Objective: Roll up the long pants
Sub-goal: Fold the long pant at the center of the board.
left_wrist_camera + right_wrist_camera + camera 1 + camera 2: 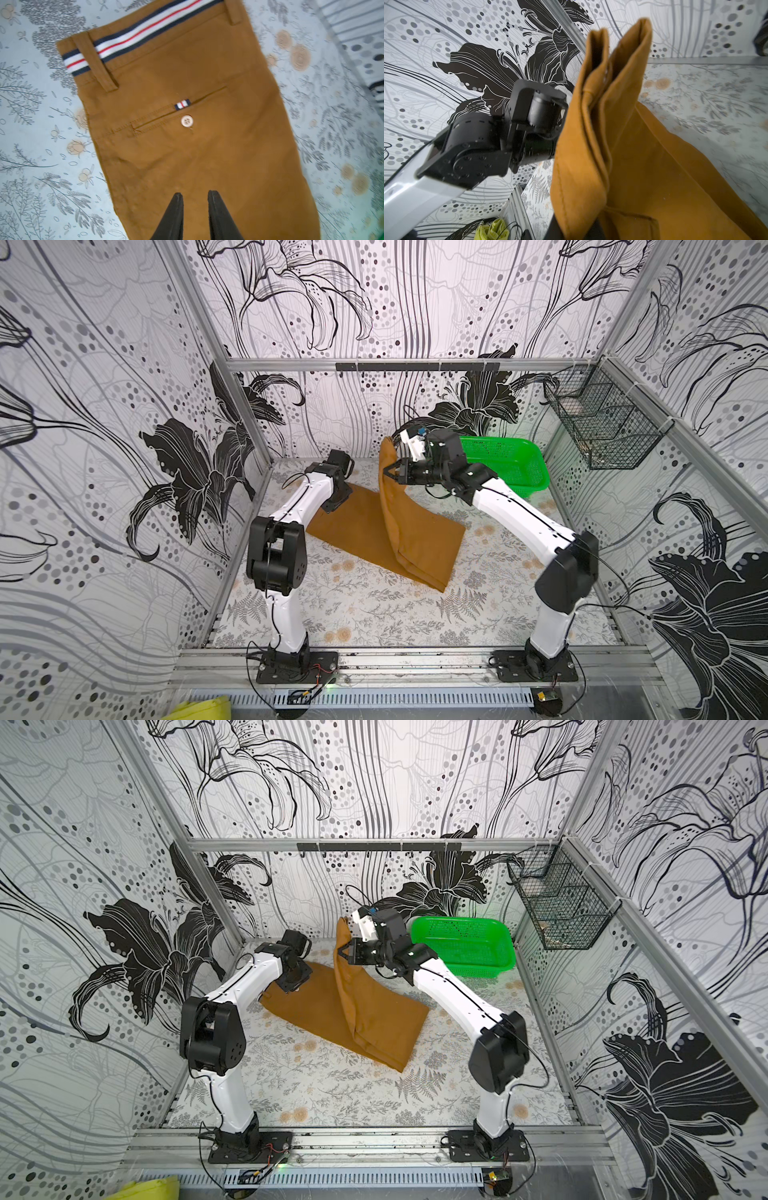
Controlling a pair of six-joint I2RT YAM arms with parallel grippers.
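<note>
In both top views, the long pants lie spread on the far half of the flower-printed table. The waist end sits under the left gripper, and the leg ends are lifted off the surface. The right gripper is clamped on the raised legs a little below their hems, holding them upright near the green basket. From that grip the ochre cloth falls in a long fold to the flat part.

The left wrist view looks down on the seat of the pants, smooth and brown. It shows a navy, white and red striped waistband, belt loops, a welt pocket and a pale button. The left gripper's two black fingers stand slightly apart over the cloth below the pocket, with nothing between them. Whether their tips touch the fabric cannot be told.

In the right wrist view, the two leg ends rise side by side with their hems open at the top. The cloth hides the right gripper's fingers almost wholly, then spreads away to the table.
</note>
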